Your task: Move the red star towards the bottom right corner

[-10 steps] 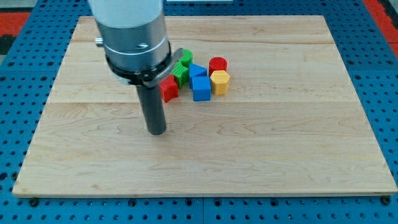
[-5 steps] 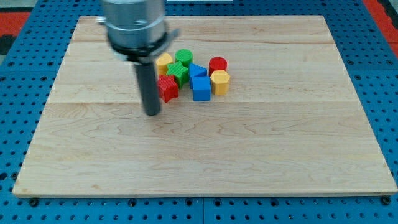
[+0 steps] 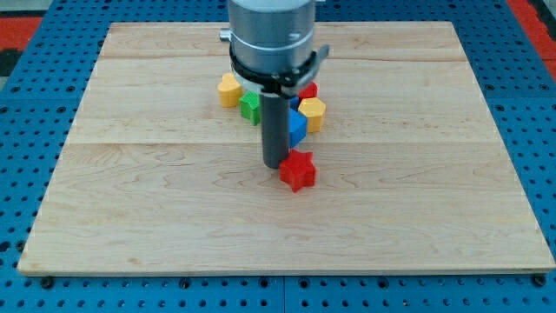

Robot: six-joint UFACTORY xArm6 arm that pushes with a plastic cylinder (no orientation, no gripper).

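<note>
One red star near surface centre, my tip touching its upper-left side, tool is a bare rod holding nothing, two yellow blocks, one green, two blue, one red clustered toward top edge.

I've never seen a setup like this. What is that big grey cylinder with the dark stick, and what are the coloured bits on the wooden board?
The grey cylinder is the end of a robot arm. It holds nothing; it only pushes with the dark rod. My tip sits against the upper left of the red star, which lies apart from the other toy blocks. Behind the rod cluster a yellow block, a green block, two blue blocks, a yellow hexagon and a partly hidden red block. One camera views the wooden board from the front, slightly above.
</note>
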